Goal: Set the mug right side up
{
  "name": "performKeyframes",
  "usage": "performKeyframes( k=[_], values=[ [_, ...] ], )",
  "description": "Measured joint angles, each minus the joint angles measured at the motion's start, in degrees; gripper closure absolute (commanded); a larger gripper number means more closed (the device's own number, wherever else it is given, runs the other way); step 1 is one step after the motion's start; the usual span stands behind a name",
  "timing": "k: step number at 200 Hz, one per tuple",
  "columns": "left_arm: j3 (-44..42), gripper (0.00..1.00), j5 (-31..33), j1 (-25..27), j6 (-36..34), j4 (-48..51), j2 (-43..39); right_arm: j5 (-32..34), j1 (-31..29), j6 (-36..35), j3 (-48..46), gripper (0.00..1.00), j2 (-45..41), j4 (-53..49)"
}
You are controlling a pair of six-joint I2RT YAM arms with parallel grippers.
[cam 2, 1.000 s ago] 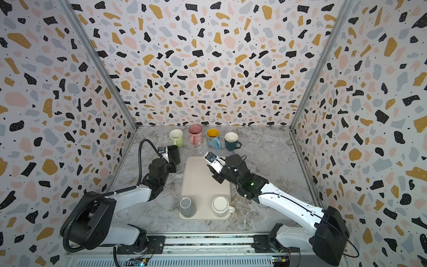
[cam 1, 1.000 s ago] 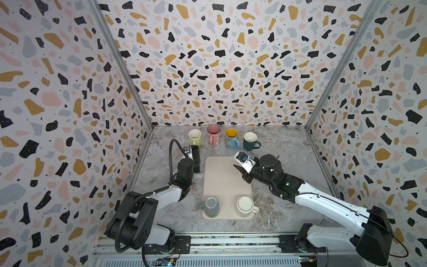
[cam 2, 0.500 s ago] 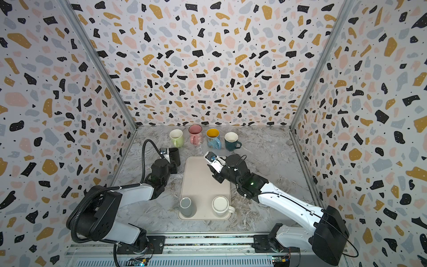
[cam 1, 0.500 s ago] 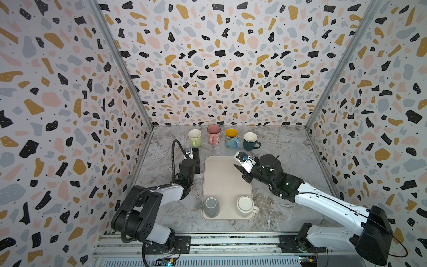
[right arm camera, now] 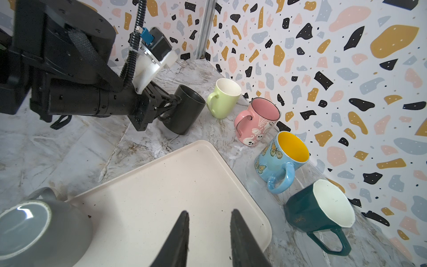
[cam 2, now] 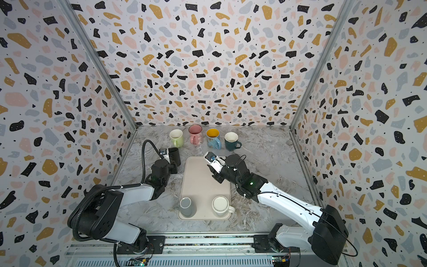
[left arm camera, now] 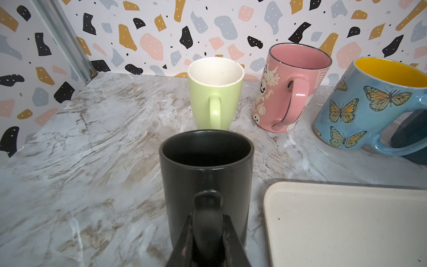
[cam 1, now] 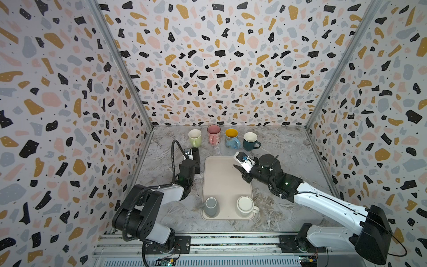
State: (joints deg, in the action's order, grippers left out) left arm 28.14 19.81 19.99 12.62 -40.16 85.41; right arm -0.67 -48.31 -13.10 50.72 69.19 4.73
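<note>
Bearing inverted grey mug (cam 1: 211, 206), white mug (cam 1: 245, 204): tray (cam 1: 225, 180)

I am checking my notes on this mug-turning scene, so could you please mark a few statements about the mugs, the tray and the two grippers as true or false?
1. The left gripper is shut on the handle of the matte black ceramic mug. True.
2. That black mug stands upside down on the cream rectangular tray. False: it is upright, beside the tray, not on it.
3. The right gripper holds the grey ceramic mug. False: its jaws stand open and empty over the tray.
4. The grey mug and the white ceramic mug stand bottom up on the tray. True.
</note>
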Motion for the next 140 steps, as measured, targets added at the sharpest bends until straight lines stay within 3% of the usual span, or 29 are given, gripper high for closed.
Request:
performKeyframes(
  k=[140],
  values=[
    [-2.71, 1.00, 0.07, 0.00, 0.57, -3.43, -0.26, -0.28, 0.04, 0.15, 0.00, 0.68, 0.85, 0.09]
  ],
)
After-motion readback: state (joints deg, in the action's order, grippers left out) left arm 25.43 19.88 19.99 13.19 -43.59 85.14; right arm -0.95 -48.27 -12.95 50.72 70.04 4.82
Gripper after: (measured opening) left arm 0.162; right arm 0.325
